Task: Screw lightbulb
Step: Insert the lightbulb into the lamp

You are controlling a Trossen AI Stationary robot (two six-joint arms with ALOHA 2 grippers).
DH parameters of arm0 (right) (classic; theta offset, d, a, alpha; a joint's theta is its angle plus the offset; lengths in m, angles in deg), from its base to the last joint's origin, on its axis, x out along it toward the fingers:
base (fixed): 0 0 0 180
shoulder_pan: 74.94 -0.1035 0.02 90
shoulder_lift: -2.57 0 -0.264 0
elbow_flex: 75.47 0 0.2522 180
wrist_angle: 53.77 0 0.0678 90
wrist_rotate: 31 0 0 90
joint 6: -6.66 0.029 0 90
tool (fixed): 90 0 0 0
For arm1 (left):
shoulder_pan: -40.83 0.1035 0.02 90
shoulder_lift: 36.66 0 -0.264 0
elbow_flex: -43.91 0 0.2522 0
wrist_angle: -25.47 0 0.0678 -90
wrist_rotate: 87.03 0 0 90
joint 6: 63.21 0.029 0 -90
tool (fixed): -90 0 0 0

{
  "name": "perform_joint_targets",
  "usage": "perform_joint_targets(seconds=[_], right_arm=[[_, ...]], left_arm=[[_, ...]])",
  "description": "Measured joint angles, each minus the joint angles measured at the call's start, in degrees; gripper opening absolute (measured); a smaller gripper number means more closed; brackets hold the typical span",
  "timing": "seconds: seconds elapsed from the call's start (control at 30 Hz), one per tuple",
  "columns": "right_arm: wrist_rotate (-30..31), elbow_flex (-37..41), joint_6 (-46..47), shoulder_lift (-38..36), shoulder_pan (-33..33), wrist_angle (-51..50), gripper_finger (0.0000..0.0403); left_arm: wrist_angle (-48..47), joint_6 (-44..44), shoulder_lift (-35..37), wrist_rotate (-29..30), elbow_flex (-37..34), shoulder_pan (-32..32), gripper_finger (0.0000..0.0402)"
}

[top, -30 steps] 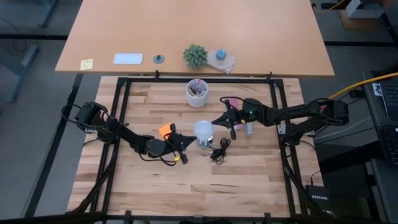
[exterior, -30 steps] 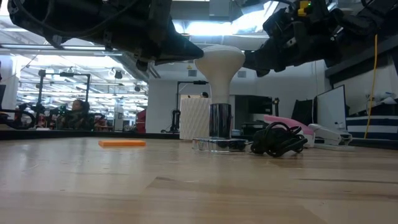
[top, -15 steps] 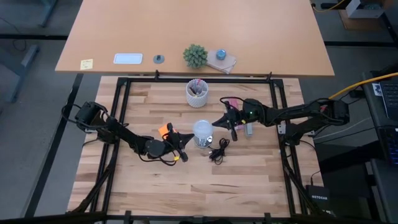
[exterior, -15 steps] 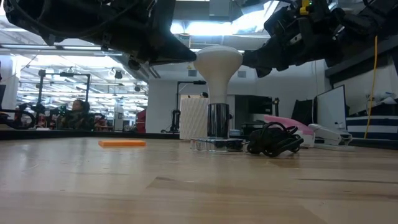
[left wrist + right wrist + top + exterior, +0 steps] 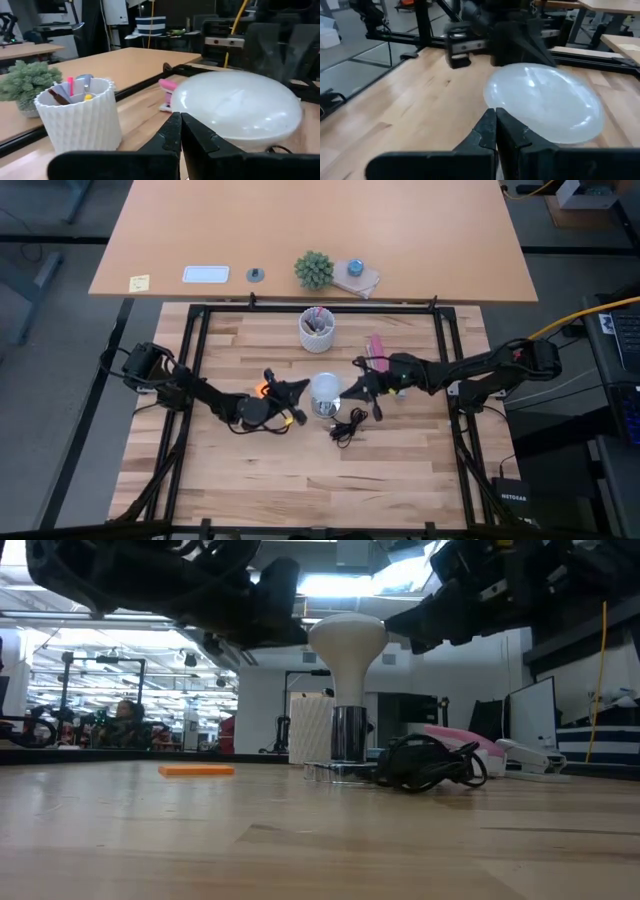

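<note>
The white lightbulb stands upright, wide end up, its narrow base in the round silvery fitting. The fitting rests on the table, and its black cord lies coiled beside it. My left gripper is shut, its tips at the side of the bulb's wide end that faces the table's left. My right gripper is shut, its tips at the opposite side. The bulb is large in both wrist views. My left gripper comes level from the table's left. Its shut fingertips meet the rounded wide end of the bulb, as far as the low view shows. My right gripper comes level from the table's right. Its shut fingertips meet the opposite side of the wide end.
A white cup of pens stands behind the bulb. An orange piece lies under my left arm, and a pink item lies at the far right. Black frame rails border the table.
My left gripper has swung toward the far edge and up against the bulb. My right gripper has gone toward the near edge, onto the bulb's other side. The bulb, its fitting and the cord have slid a little toward the table's left.
</note>
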Motion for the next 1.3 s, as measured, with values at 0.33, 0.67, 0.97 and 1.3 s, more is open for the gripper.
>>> perform_joint_targets(seconds=[0.33,0.67,0.97,1.3], right_arm=[[0.4,0.0,-0.4,-2.4,0.0,-0.2,0.0005],[11.8,0.0,-6.4,-8.9,0.1,-0.6,0.0005],[14.0,0.0,-7.9,-2.6,0.1,0.1,0.0005],[14.0,0.0,-7.4,-2.0,0.1,-0.1,0.0005]], left_arm=[[1.7,5.2,0.5,7.6,0.0,-3.0,0.0001],[3.2,5.1,0.8,5.9,0.0,-7.2,0.0001],[2.7,0.2,-0.1,-14.6,-0.1,-4.7,0.0001],[2.7,0.0,-0.3,-14.4,-0.1,-2.2,0.0001]])
